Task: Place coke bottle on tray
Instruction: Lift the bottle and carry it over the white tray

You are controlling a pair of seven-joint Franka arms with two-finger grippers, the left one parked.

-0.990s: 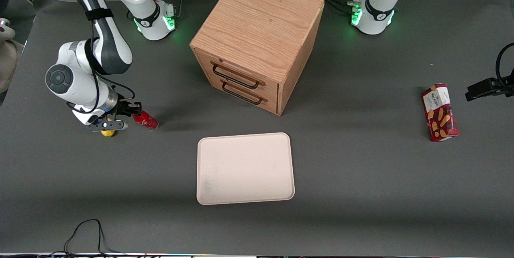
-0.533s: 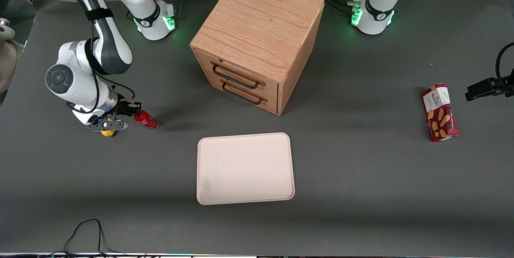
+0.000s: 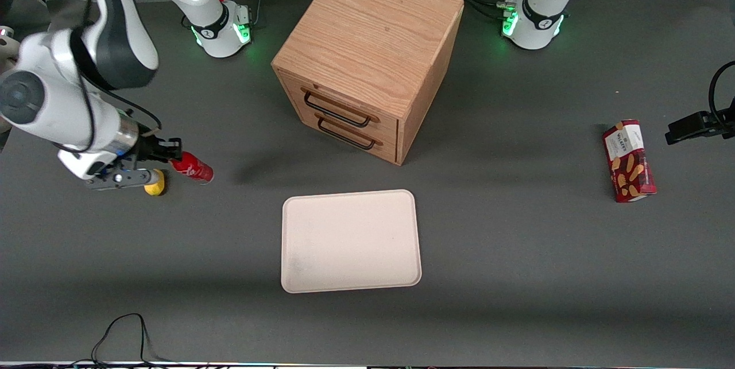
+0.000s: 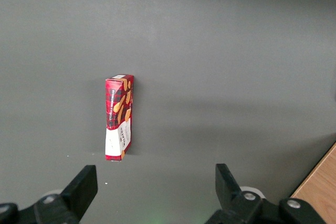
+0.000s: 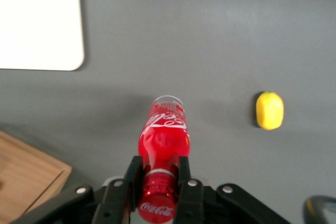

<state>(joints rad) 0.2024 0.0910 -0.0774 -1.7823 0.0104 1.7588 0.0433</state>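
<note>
My right gripper (image 3: 171,158) is shut on the neck of the coke bottle (image 3: 193,167), a small red bottle with white lettering. It holds the bottle lifted off the table toward the working arm's end. In the right wrist view the black fingers (image 5: 132,174) clamp the bottle (image 5: 165,132) just under its red cap, and the bottle's base points away from the camera. The cream-beige tray (image 3: 350,240) lies flat in the middle of the table, nearer the front camera than the cabinet. One corner of the tray shows in the right wrist view (image 5: 42,30).
A yellow lemon (image 3: 154,183) lies on the table right beside the gripper, also seen in the right wrist view (image 5: 270,110). A wooden two-drawer cabinet (image 3: 367,59) stands mid-table. A red snack box (image 3: 629,160) lies toward the parked arm's end.
The right arm has risen and drawn toward its own end of the table, lifting the coke bottle off the table. The lemon, earlier mostly covered by the gripper, now shows beside it.
</note>
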